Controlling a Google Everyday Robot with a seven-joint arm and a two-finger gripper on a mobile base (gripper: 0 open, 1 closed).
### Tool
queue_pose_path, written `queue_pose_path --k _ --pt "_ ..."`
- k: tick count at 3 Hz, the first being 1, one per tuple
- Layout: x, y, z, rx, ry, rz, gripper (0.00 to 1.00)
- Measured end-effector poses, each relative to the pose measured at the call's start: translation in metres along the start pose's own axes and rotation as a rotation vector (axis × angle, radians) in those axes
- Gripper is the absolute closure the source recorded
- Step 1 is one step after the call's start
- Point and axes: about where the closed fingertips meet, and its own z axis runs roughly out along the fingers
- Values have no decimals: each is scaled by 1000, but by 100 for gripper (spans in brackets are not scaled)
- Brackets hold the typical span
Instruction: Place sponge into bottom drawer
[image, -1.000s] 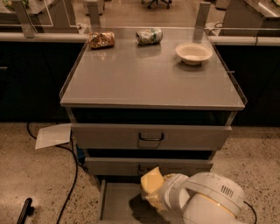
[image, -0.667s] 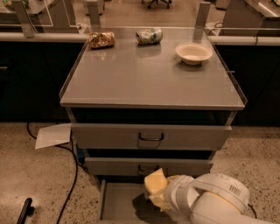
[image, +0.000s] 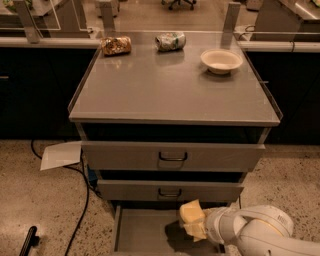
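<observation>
The bottom drawer (image: 142, 231) is pulled open under the two upper drawers and shows a flat grey floor. My gripper (image: 194, 224), at the end of the white arm (image: 250, 234) coming in from the lower right, hangs over the drawer's right part. It is shut on the pale yellow sponge (image: 188, 211), which is held just above the drawer floor and casts a dark shadow there. The sponge covers most of the fingers.
On the grey cabinet top (image: 165, 90) sit a white bowl (image: 221, 60), a crushed can (image: 170, 41) and a snack bag (image: 116, 45). The middle drawer (image: 170, 191) stands slightly open above the gripper. A sheet of paper (image: 61, 155) and a black cable (image: 82, 200) lie on the floor at the left.
The arm and the sponge have shifted a little to the right and slightly down over the open bottom drawer. Nothing on the cabinet top has moved.
</observation>
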Motion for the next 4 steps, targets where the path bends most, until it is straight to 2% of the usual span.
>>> queue_pose_path --k 1,2,3,4 --pt "24 -18 32 -18 41 69 100" --pt "49 -23 74 -43 121 115 100" --pt "49 -23 74 -43 121 116 100" --pt "64 -22 99 -79 120 158 100"
